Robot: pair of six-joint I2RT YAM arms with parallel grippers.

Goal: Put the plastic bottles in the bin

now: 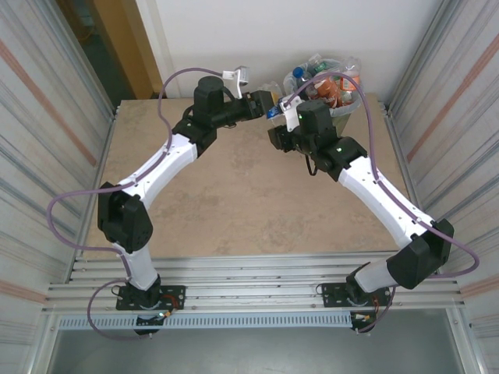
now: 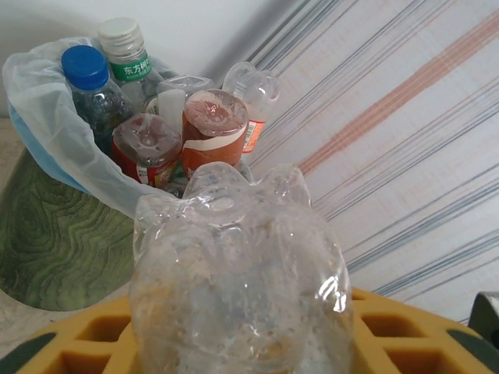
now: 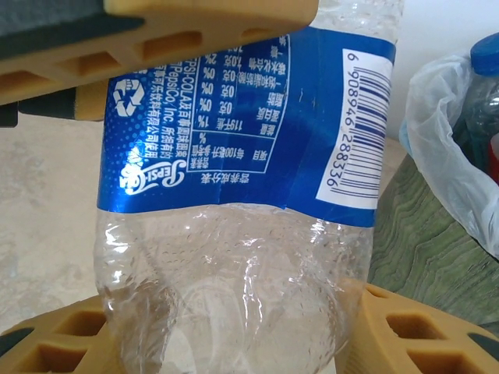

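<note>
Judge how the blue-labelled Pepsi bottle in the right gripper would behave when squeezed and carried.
The Pepsi bottle looks empty, so it is probably light for its size. Its clear wall is dented and creased below the label, so it likely gives under the right gripper rather than staying stiff. The smooth plastic might slip if the squeeze loosens.

A clear crushed bottle (image 2: pixel 238 288) sits close before the heaped-full green bin (image 2: pixel 54 241).

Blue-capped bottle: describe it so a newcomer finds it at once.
Find the dark green bin at the table's far right corner. At its left rim stands a clear bottle; its blue cap sets it apart from the white-capped neighbour.
</note>
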